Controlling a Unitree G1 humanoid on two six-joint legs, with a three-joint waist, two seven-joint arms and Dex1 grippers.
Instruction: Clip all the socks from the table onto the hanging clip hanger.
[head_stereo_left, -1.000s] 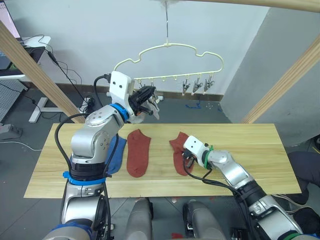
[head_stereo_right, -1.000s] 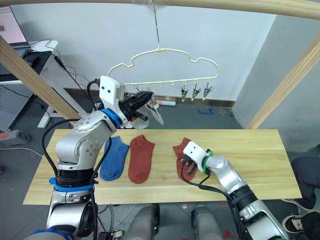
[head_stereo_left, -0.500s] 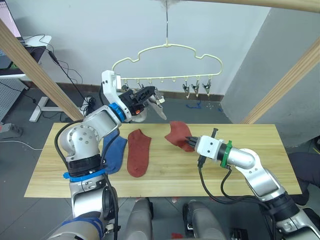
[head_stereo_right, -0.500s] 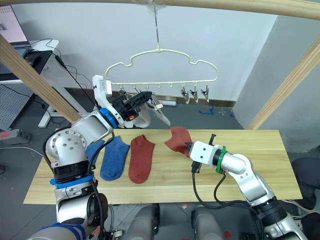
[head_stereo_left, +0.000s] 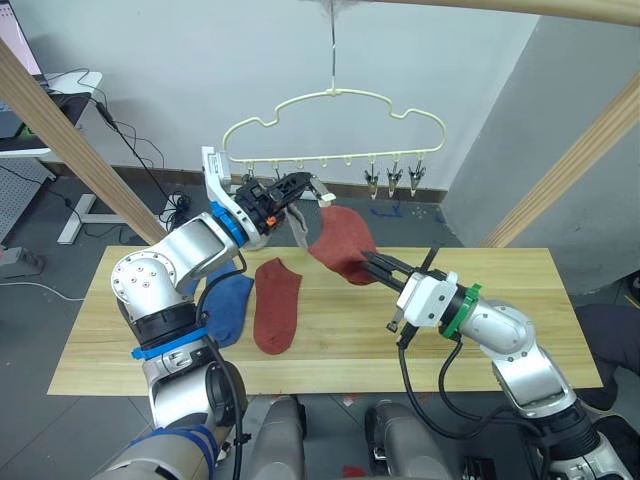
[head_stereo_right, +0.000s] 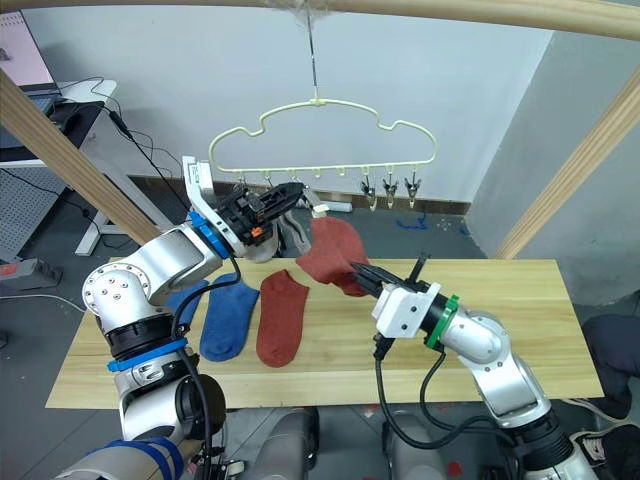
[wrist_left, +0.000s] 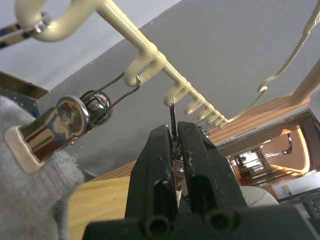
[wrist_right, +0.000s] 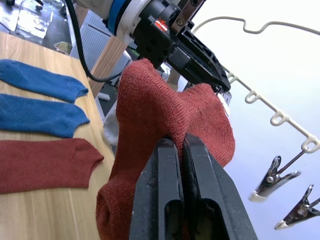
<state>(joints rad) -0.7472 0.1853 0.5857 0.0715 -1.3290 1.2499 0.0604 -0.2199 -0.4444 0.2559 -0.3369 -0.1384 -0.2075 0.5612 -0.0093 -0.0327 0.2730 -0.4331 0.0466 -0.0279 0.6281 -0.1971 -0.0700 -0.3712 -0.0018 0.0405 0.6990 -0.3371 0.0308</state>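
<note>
In the head views, the clip hanger (head_stereo_left: 335, 112) hangs by its hook from a wooden pole, above and behind the table (head_stereo_left: 520, 290). Three grey clips (head_stereo_left: 394, 176) dangle free at its right end. The left gripper (head_stereo_left: 298, 187) is raised to the hanger's lower bar near the middle, with a light grey sock (head_stereo_right: 291, 237) hanging just beside it. The right gripper (head_stereo_left: 374, 263) is clenched on a rust-red sock (head_stereo_left: 338, 243), holding it in the air above the table, just below and beside the left gripper. On the tabletop lie a second rust-red sock (head_stereo_left: 276, 305) and, to its left, a blue sock (head_stereo_left: 230, 307); the right eye view shows part of another blue sock (head_stereo_right: 183, 298) further left, partly behind the left arm.

In the left wrist view, the left gripper (wrist_left: 176, 150) has its two black fingers (wrist_left: 152, 170) pinched together on a thin metal clip that hangs from one of the pale-yellow hooks of the hanger bar (wrist_left: 165, 65). A neighbouring clip (wrist_left: 60, 122) grips grey knit fabric (wrist_left: 30, 195).

In the right wrist view, the right gripper (wrist_right: 181, 150) has its fingers (wrist_right: 162, 185) pressed tight on a fold of the rust-red sock (wrist_right: 170, 115), which bulges up against the left gripper's black body (wrist_right: 190, 47). Two free clips (wrist_right: 272, 177) hang from the hanger bar. Two blue socks (wrist_right: 40, 100) and the other red sock (wrist_right: 45, 165) lie flat on the table.
</note>
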